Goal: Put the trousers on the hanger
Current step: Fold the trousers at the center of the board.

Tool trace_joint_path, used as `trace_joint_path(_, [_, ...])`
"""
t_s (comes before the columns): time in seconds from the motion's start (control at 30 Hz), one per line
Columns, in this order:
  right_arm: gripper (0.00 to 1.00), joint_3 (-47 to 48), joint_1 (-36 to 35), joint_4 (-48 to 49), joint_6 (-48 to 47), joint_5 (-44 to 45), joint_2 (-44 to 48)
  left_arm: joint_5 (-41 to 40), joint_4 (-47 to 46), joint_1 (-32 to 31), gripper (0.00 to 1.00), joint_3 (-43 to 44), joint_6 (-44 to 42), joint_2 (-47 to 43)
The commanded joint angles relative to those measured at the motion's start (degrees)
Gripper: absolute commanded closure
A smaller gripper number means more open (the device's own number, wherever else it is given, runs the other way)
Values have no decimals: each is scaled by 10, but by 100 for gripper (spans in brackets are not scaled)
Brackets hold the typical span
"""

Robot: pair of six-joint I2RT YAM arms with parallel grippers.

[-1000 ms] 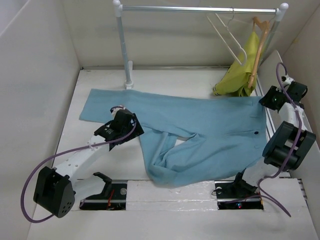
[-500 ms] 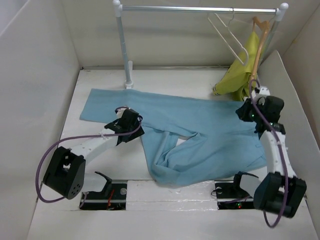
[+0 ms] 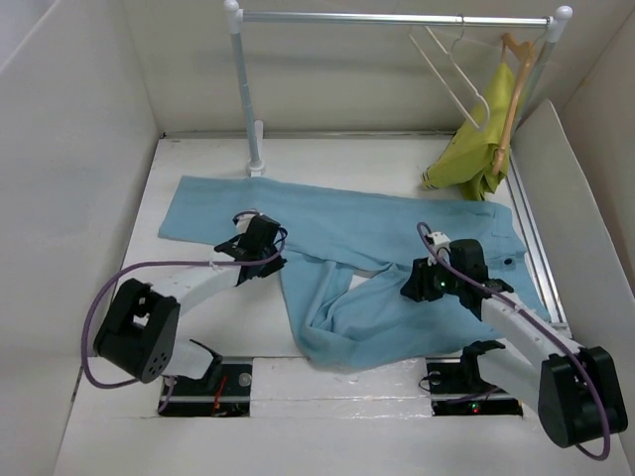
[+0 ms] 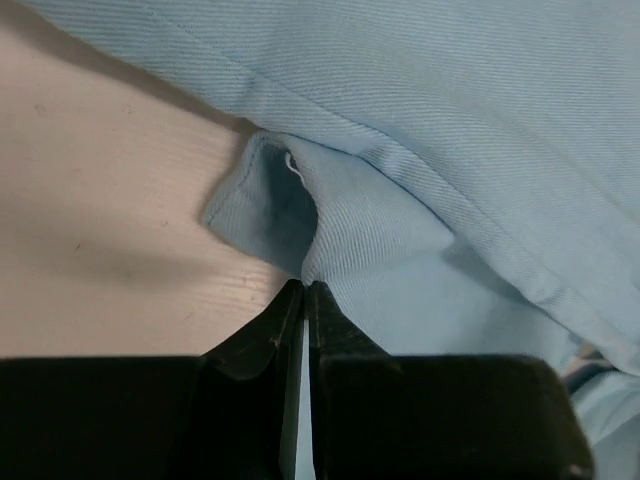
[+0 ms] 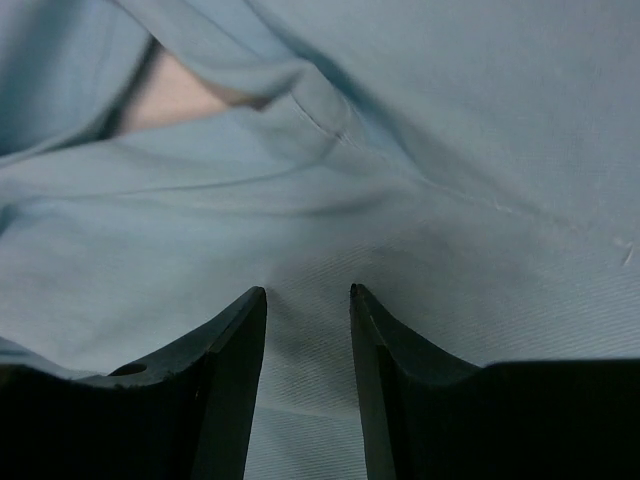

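Note:
The light blue trousers (image 3: 377, 228) lie spread across the table, one leg folded back toward the near edge. My left gripper (image 3: 266, 256) is shut on a fold at the lower edge of the left leg; in the left wrist view the cloth (image 4: 450, 150) is pinched at the closed tips (image 4: 303, 285). My right gripper (image 3: 417, 283) stands open over the middle of the trousers, its tips (image 5: 308, 290) resting on flat fabric (image 5: 400, 150) with nothing gripped. The cream-white hanger (image 3: 451, 69) hangs on the rail at the back right.
A metal rail (image 3: 397, 17) on a white post (image 3: 245, 89) spans the back. A tan wooden hanger (image 3: 513, 89) carries a yellow-green garment (image 3: 471, 149) at the right end. White walls enclose the table (image 4: 100, 200) on three sides.
My left gripper closed on the trouser-leg edge. The right arm swung from the far right wall leftward and down onto the middle of the trousers.

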State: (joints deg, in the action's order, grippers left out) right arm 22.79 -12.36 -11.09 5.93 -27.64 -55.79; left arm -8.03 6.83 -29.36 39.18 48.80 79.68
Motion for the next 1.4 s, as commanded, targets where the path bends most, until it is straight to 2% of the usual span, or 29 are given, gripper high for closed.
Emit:
trace_joint_path(0.0, [55, -8, -2, 62, 9, 14, -26, -30, 67, -3, 100, 62, 13, -86])
trace_joint_path(0.17, [54, 24, 11, 35, -28, 22, -73, -94, 216, -3, 100, 131, 58, -273])
trace_joint_path(0.3, [53, 46, 18, 5, -52, 21, -79, -140, 335, -3, 100, 150, 119, -382])
trace_joint_path(0.43, [53, 48, 30, -3, -88, 22, -91, -223, 446, -3, 100, 151, 187, -474])
trace_joint_path(0.57, [53, 45, 58, 5, -103, 1, -113, -295, 453, -3, 100, 160, 209, -499])
trace_joint_path(0.7, [53, 52, 68, -1, -116, -13, -129, -348, 418, -3, 100, 185, 171, -449])
trace_joint_path(0.77, [53, 56, 81, -14, -122, -16, -124, -378, 478, -3, 100, 189, 206, -420])
trace_joint_path(0.8, [53, 58, 81, -21, -124, -18, -119, -389, 508, -3, 100, 187, 271, -415])
trace_joint_path(0.87, [51, 60, 94, -40, -134, -22, -97, -434, 557, -3, 100, 188, 299, -430])
trace_joint_path(0.9, [49, 61, 101, -49, -137, -22, -92, -450, 554, -3, 100, 196, 280, -441])
trace_joint_path(1.0, [42, 80, 101, -90, -148, -11, -64, -498, 429, -3, 100, 270, 158, -465])
trace_joint_path(1.1, [35, 89, 111, -108, -151, -7, -51, -485, 399, -3, 100, 314, 124, -443])
trace_joint_path(1.13, [32, 104, 125, -135, -151, -9, -34, -457, 387, -3, 100, 322, 118, -436])
trace_joint_path(1.3, [25, 139, 160, -215, -138, 40, 30, -430, 319, -3, 100, 261, 85, -459])
trace_joint_path(1.37, [23, 150, 205, -233, -131, 67, 75, -396, 316, -3, 100, 243, 87, -462])
